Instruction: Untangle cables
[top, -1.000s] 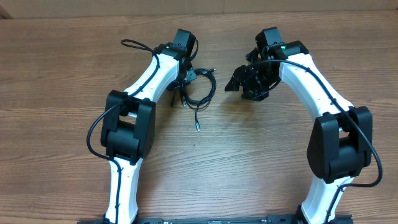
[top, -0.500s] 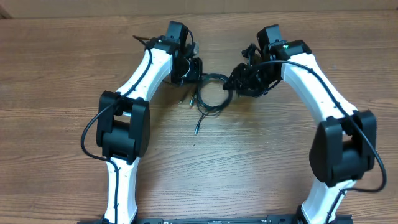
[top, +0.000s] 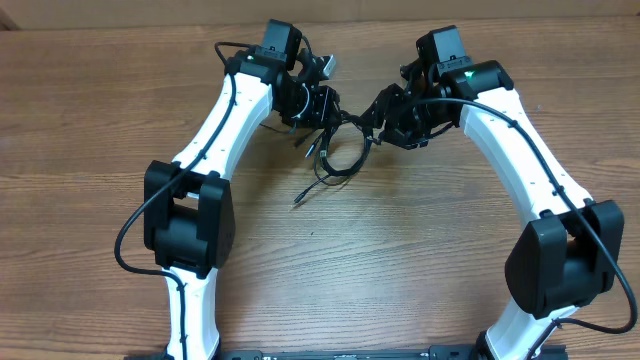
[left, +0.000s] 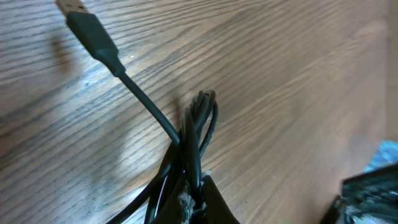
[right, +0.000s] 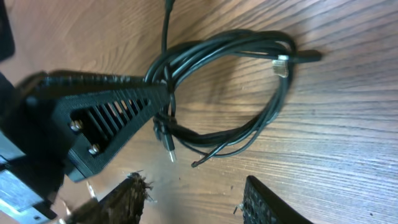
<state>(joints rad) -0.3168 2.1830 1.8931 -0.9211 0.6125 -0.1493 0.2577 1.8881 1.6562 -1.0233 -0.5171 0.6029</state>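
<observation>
Nearest us the cables (top: 343, 160) trail a loose end above the table (top: 400, 260) toward seven o'clock, their loop clamped at eleven o'clock by our left gripper (top: 321, 113), our right gripper (top: 375, 113) gaping empty at one o'clock.

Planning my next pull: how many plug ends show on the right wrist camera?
2: a black plug at the right edge of the cables, a silver-tipped plug low on their left. A thin tip may be a third; loops may hide more.
</observation>
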